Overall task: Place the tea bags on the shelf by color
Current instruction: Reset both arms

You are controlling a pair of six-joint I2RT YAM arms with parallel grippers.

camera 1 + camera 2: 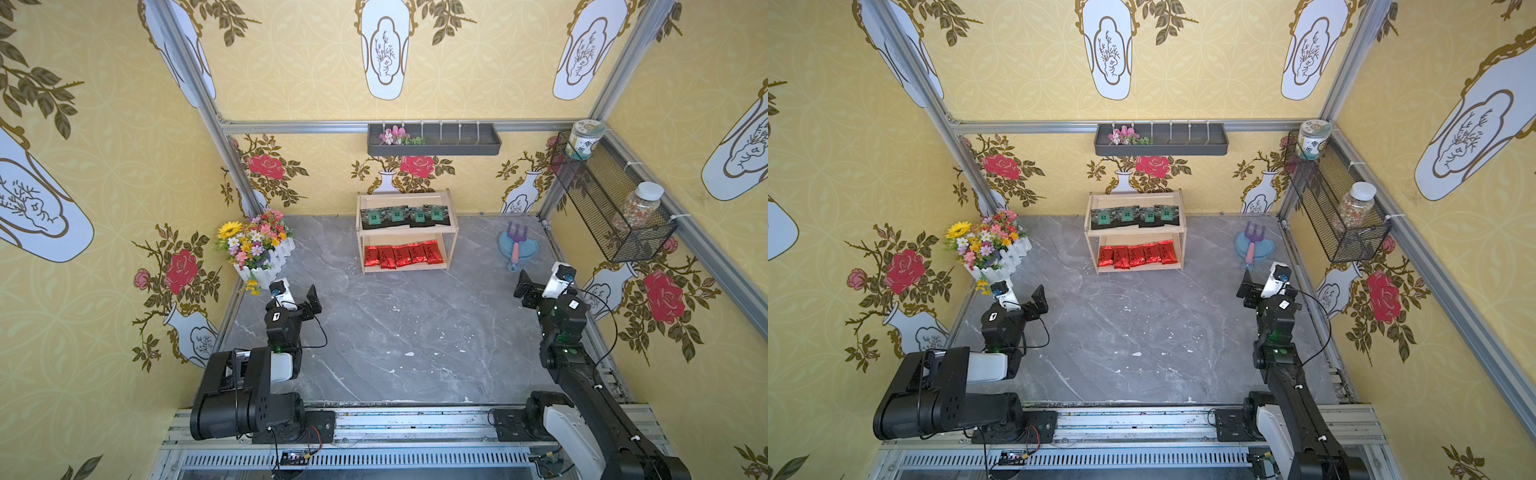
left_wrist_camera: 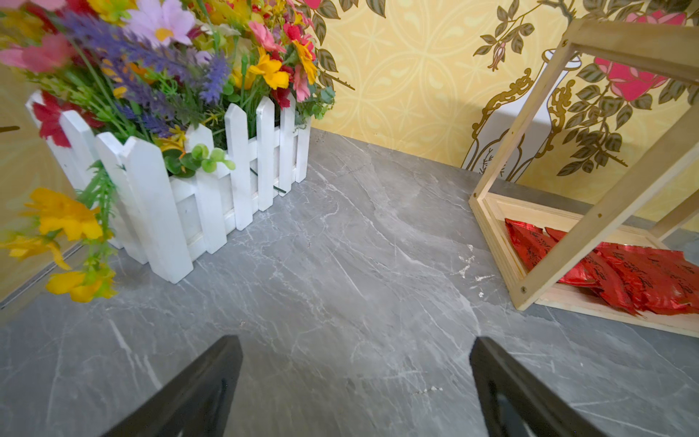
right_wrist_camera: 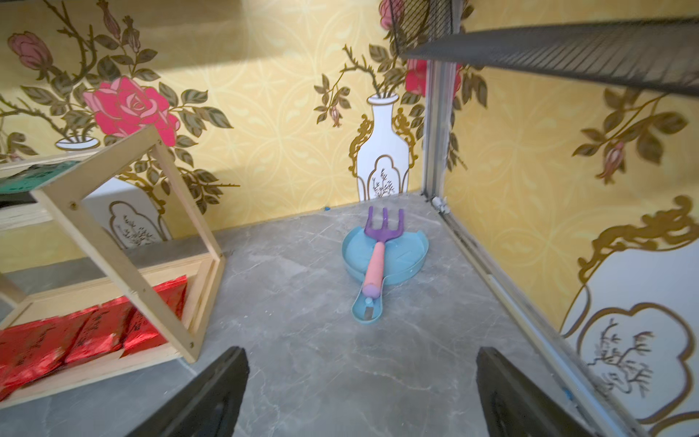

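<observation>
The light wooden shelf (image 1: 405,195) (image 1: 1133,193) stands at the back wall. Several black tea bags (image 1: 405,216) (image 1: 1136,217) with green emblems lie in a row on its upper tier. Several red foil tea bags (image 1: 401,254) (image 1: 1136,254) lie on the lower tier, also seen in the left wrist view (image 2: 643,280) and the right wrist view (image 3: 94,333). My left gripper (image 1: 312,296) (image 2: 355,342) hovers open and empty over bare tabletop, left of the shelf. My right gripper (image 1: 524,286) (image 3: 362,352) is open and empty, right of the shelf.
A white picket box of flowers (image 1: 257,249) stands close to the left gripper. A blue dish with a purple toy rake (image 1: 517,249) lies beyond the right gripper. A grey wall tray (image 1: 434,141) and a black mesh basket (image 1: 611,199) holding jars hang above.
</observation>
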